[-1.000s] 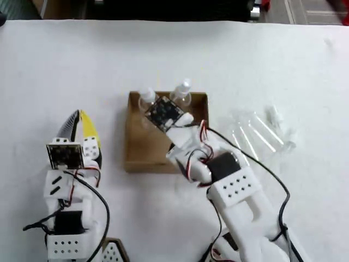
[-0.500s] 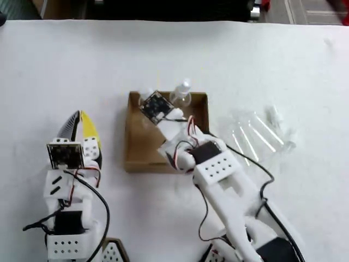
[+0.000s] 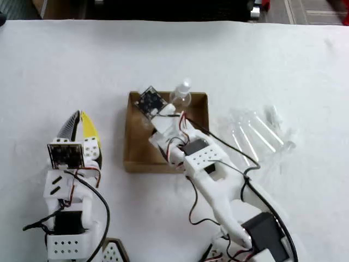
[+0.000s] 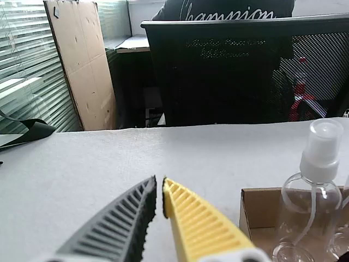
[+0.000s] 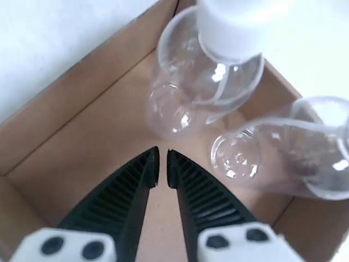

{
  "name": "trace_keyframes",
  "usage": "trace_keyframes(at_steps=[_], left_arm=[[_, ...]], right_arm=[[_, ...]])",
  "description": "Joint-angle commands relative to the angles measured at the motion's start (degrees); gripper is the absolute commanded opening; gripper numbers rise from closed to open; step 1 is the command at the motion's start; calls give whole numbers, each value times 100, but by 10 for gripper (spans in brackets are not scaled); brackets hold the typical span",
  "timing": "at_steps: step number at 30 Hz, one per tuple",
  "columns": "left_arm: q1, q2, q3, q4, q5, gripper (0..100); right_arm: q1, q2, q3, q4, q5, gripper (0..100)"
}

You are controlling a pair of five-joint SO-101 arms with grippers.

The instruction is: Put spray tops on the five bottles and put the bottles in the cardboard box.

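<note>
Black right fingers (image 5: 128,196), almost shut and empty, hang inside the box (image 3: 137,147) at mid-frame in the high view. They are just beside a capped bottle (image 5: 202,87) and a second bottle (image 5: 283,147) at the box's upper wall. Grey-and-yellow left fingers (image 4: 202,224) are closed on nothing at the lower left. Loose spray tops (image 3: 256,134) lie right of the box on the surface (image 3: 229,54).

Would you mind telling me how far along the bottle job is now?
A capped bottle and a second bottle stand in the cardboard box. Nothing is in hand: the right gripper hangs shut inside the box, the left gripper shut beside it. The clear parts on the table are left to assemble and box.
</note>
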Motion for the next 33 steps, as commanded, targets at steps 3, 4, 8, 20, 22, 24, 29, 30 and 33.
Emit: trace_keyframes(at_steps=[3,4,8,20,22,24,29,30,33], left_arm=[[92,-13,0,0,-53,24],[92,-13,0,0,-53,24],[92,-22,0,0,-44,24],[101,-22,0,0,-35,24],[101,-22,0,0,-35,24],[101,-22,0,9,-35,24],[101,-22,0,9,-35,24],[101,-22,0,18,-35,24],[101,-22,0,18,-35,24]], right_arm=[[4,163,-255,-391,-44,17],[4,189,-264,-426,-44,17],[-40,295,-273,-602,-35,17],[-40,488,-290,-980,-35,17],[-40,488,-281,-1051,-35,17],[-31,488,-290,-1051,-35,17],[-40,488,-299,-1059,-35,17],[-40,488,-299,-1121,-35,17],[-40,497,-290,-1297,-35,17]])
